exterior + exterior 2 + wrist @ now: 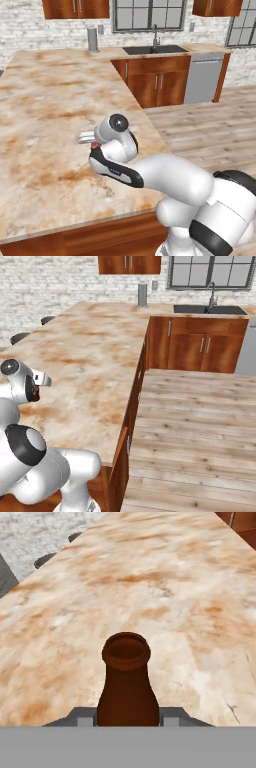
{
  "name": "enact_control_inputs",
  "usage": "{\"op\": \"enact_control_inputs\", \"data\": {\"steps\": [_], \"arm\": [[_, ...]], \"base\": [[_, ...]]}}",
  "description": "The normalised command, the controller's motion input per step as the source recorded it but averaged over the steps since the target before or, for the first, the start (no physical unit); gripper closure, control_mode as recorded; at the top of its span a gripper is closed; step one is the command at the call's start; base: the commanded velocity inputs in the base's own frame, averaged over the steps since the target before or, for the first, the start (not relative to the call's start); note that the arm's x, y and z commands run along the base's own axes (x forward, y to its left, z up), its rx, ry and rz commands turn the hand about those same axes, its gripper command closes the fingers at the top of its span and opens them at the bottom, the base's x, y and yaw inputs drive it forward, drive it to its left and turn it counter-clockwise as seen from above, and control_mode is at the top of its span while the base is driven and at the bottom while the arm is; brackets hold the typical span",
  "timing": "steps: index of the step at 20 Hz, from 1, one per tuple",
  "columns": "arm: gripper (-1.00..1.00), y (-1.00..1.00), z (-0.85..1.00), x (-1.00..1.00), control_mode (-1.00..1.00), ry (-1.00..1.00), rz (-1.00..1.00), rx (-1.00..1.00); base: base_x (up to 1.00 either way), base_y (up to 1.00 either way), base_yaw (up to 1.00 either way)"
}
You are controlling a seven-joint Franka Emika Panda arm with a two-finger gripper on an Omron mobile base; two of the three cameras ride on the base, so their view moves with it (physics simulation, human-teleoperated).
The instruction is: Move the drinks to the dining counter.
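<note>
Left base view: the end effector sits low over the near part of the worktop, mostly hidden behind the wrist. A sliver of red shows just under the wrist, probably the bottle (too small to be sure). Ahead and well apart stand a grey canister and the sink.

Right base view: the wrist hangs at the left edge above the worktop, a dark-red patch at its side suggesting the bottle. Stools line the far-left edge.

Hand view: the bottle stands between the fingertips, its open mouth pointing up the frame, so its long axis runs across the end effector's own. The end effector is pinching the bottle at its body. Bare worktop spreads beyond it; the coming move likely turns on lowering along the bottle's axis until the base meets the stone, which I cannot confirm it touches.
</note>
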Motion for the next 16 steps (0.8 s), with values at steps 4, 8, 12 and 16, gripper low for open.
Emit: {"op": "enact_control_inputs", "data": {"steps": [4, 8, 12, 16], "arm": [[1.00, 0.08, -0.34, 0.00, -1.00, -0.01, 0.00, 0.00], [1.00, 0.04, -0.32, 0.00, -1.00, -0.03, 0.00, 0.00], [1.00, 0.00, -0.29, 0.00, -1.00, -0.04, 0.00, 0.00], [1.00, 0.01, -0.30, 0.00, -1.00, 0.00, 0.00, 0.00]], "base": [[0.00, 0.00, 0.00], [0.00, 0.00, 0.00], [0.00, 0.00, 0.00], [0.00, 0.00, 0.00]]}}
